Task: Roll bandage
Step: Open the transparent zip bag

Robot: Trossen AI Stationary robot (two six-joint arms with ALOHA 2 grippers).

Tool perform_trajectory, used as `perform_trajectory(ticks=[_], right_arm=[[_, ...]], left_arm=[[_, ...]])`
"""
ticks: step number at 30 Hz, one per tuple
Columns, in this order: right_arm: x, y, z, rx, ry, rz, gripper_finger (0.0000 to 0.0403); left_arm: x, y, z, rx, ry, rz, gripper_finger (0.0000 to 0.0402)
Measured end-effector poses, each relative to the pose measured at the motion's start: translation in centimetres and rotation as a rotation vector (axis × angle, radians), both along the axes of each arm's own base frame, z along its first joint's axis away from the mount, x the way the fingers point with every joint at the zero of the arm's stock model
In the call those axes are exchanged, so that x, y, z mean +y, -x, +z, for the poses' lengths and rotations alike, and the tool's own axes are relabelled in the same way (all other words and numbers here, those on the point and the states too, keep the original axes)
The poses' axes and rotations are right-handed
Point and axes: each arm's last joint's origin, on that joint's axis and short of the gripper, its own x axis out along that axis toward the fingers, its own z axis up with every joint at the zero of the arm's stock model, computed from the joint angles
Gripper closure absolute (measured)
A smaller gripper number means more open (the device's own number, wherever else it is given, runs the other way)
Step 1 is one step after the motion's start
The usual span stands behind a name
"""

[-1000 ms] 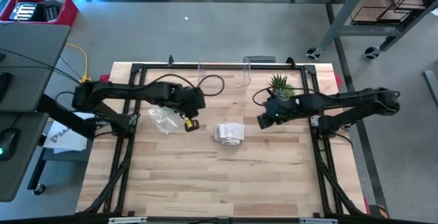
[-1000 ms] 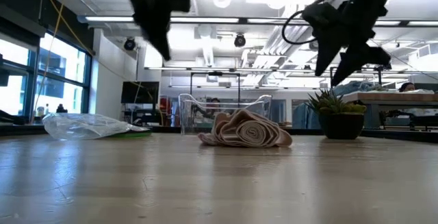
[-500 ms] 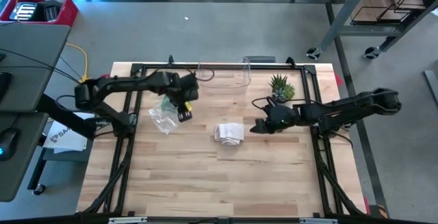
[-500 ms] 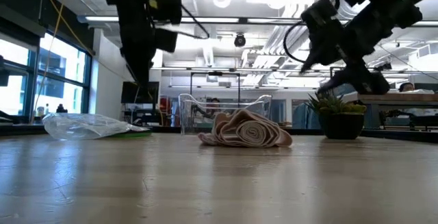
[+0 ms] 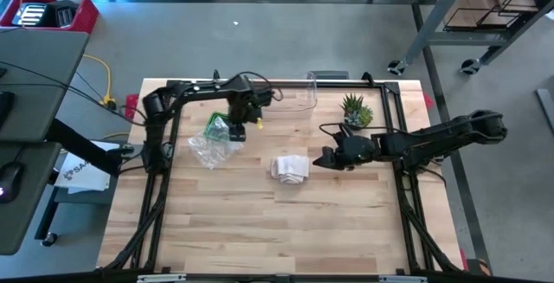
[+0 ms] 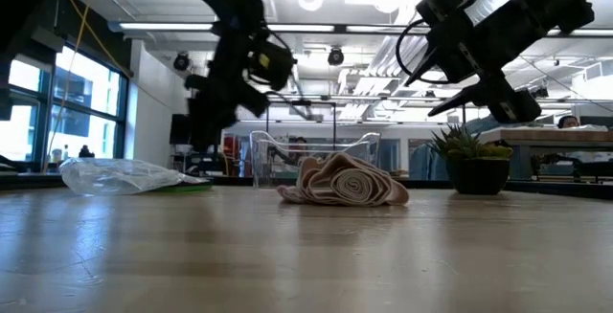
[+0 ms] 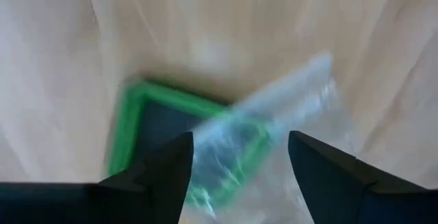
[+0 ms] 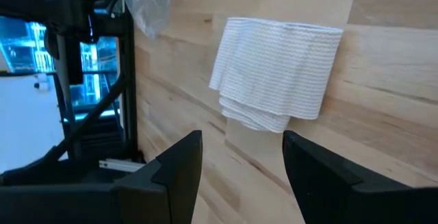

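Bandage (image 5: 290,168), soft, light and floppy, lies loosely rolled mid-table; best pinched at its loose edge. Right gripper (image 5: 322,159) hovers beside it, jaws parted and empty. Left gripper (image 5: 235,127) spreads wide above plastic bag (image 5: 210,147).

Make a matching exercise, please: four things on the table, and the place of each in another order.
Things:
1. bandage
2. potted plant
3. plastic bag
4. clear container

Places:
A. far edge, middle
B. left part, under the left claw
C. table centre, before the right claw
D. far right part

Pairs: 1-C, 2-D, 3-B, 4-A
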Motion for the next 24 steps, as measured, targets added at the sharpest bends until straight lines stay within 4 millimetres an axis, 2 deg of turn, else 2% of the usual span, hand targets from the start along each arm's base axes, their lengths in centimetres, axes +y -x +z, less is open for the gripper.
perform_trajectory(ticks=[3,6,10,15,20,24], right_arm=[[-0.1,0.0,0.0,0.001,-0.002,-0.004,0.021],[-0.1,0.0,0.0,0.001,-0.001,0.004,0.021],[0.0,0.0,-0.1,0.009,0.02,0.022,0.021],[-0.1,0.1,-0.2,0.025,0.034,0.034,0.021],[-0.1,0.2,-0.2,0.03,0.035,0.033,0.021],[-0.1,0.2,-0.2,0.03,0.035,0.034,0.021]], left_arm=[[0.5,-1.7,-0.1,-0.004,-0.074,-0.03,0.0165],[0.5,-2.4,-0.4,0.038,-0.093,-0.002,0.0165],[-0.7,-2.1,-1.4,0.146,-0.048,-0.011,0.0165],[-2.3,-2.0,-2.6,0.147,0.06,-0.095,0.0165],[-2.9,-2.1,-3.6,0.146,0.013,-0.189,0.0165],[-2.9,-2.2,-3.9,0.116,0.026,-0.182,0.0166]])
